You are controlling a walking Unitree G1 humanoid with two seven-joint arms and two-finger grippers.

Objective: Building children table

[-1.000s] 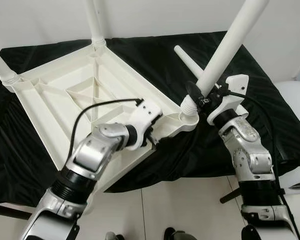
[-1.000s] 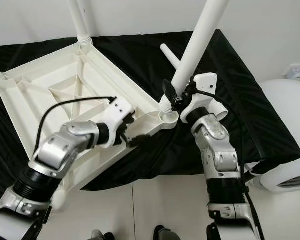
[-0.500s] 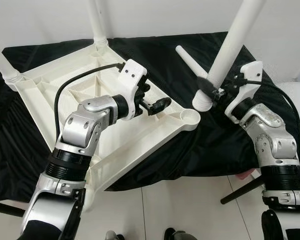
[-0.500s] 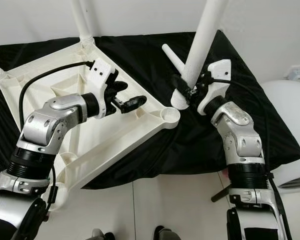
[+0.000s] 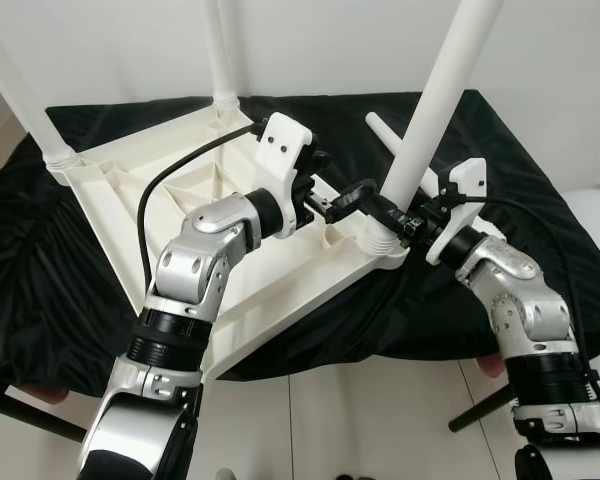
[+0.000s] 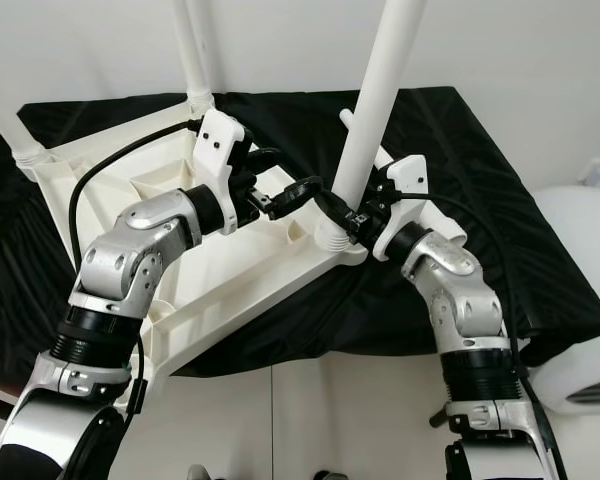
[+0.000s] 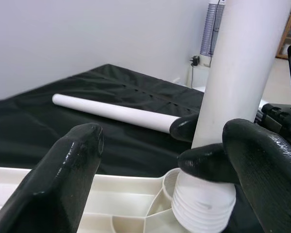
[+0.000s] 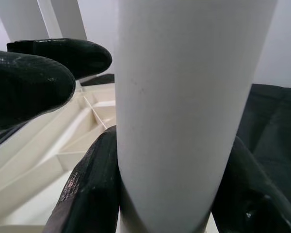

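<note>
The table leg [image 5: 435, 105], off its corner socket [image 5: 380, 245] earlier, is still out of it.

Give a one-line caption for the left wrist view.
Left gripper open beside the white leg not yet seated in the tabletop's corner socket.

Black-draped table [image 5: 540, 200], upturned white children's tabletop [image 5: 130, 200] on it, loose white leg [image 7: 111, 110] alongside

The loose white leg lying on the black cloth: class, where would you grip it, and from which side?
Grip the loose leg near its bare far end, coming down from above. It lies flat on the black cloth, so its round sides are free there, while its near end runs behind the right pincer and the held leg.
</note>
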